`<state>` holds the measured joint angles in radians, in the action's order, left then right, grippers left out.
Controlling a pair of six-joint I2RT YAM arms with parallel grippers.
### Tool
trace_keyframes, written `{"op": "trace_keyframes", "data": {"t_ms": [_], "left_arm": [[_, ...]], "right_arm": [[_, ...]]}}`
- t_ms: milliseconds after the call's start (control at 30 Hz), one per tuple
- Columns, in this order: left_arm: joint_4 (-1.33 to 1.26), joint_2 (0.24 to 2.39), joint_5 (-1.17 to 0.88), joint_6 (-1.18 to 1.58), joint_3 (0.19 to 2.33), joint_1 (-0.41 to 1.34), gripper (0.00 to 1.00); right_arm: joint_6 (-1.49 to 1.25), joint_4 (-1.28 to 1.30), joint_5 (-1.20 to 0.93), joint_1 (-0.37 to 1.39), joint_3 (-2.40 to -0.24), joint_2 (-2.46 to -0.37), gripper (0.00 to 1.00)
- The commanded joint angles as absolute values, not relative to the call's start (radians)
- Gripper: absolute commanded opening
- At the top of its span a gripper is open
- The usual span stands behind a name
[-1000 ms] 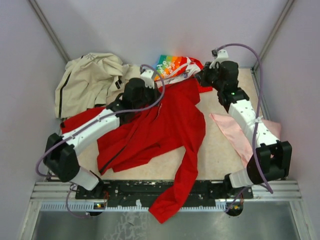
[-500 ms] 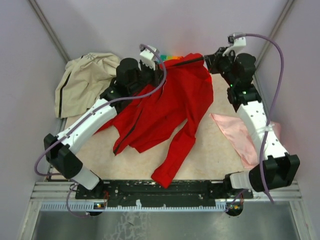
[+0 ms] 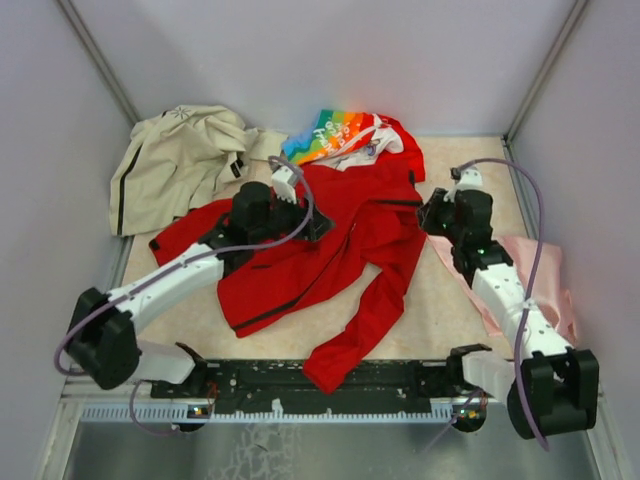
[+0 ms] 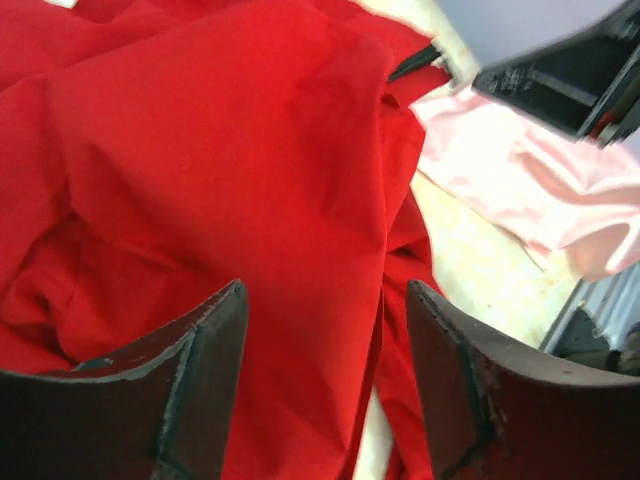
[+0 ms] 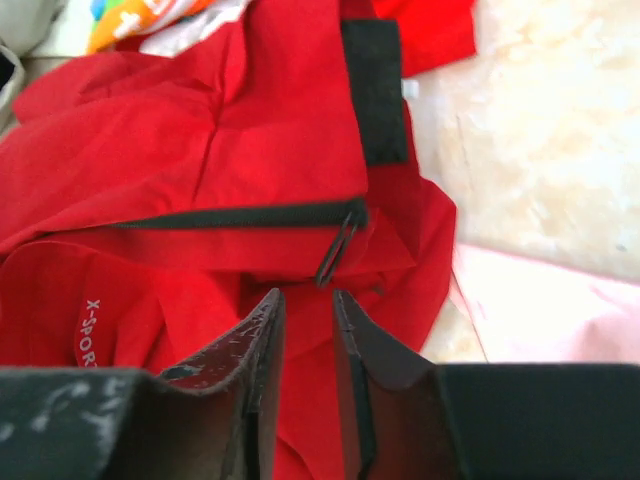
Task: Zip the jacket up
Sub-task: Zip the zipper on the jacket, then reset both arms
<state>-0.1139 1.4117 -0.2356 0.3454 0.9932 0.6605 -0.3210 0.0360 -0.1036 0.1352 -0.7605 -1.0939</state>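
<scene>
Jacket (image 3: 340,240): lies in a crumpled heap mid-counter between the two arms. One sleeve trails toward the near edge, another runs out left under the left arm. The far end touches the rainbow-printed garment (image 3: 335,132). The beige jacket (image 3: 180,160) is well apart at the far left, and the pink cloth (image 3: 520,270) lies under the right arm.

Left gripper (image 4: 325,295): jaws wide apart and empty, high over a smooth red panel. It grips no cloth. It has just let go of the fabric on its side.

Right gripper (image 5: 307,297): fingers a narrow gap apart, nothing between them. It sits at the jacket's right edge and points at the zipper pull (image 5: 338,248), which hangs just beyond the tips. This reads as having just let go, not lining up on the pull.

Look of the jacket: bright red, thin, heavily creased, folded over itself. A dark zipper line (image 5: 240,215) runs across one fold and ends at the pull. A black tab (image 5: 375,90) sits above it, and the white logo text (image 5: 90,320) is on a lower fold. This is the front zipper, and the front edges are joined along it.

Judgement: the zip has been pulled up, and both grippers have let go.
</scene>
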Motion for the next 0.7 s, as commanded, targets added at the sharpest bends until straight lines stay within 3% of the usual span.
{"op": "trace_keyframes", "data": {"t_ms": [0, 167, 300, 667], "left_arm": [[-0.136, 1.199, -0.107, 0.471, 0.937, 0.65, 0.76], [0.055, 1.002, 0.053, 0.484, 0.883, 0.622, 0.9], [0.223, 0.827, 0.135, 0.427, 0.854, 0.62, 0.92], [0.424, 0.258, 0.392, 0.229, 0.798, 0.62, 1.0]], "right_arm": [[-0.322, 0.077, -0.001, 0.132, -0.745, -0.947, 0.31], [-0.311, 0.234, 0.049, 0.132, -0.724, -0.787, 0.54], [-0.316, 0.329, 0.108, 0.132, -0.697, -0.613, 0.7], [-0.257, 0.495, 0.144, 0.133, -0.681, -0.204, 0.74]]}}
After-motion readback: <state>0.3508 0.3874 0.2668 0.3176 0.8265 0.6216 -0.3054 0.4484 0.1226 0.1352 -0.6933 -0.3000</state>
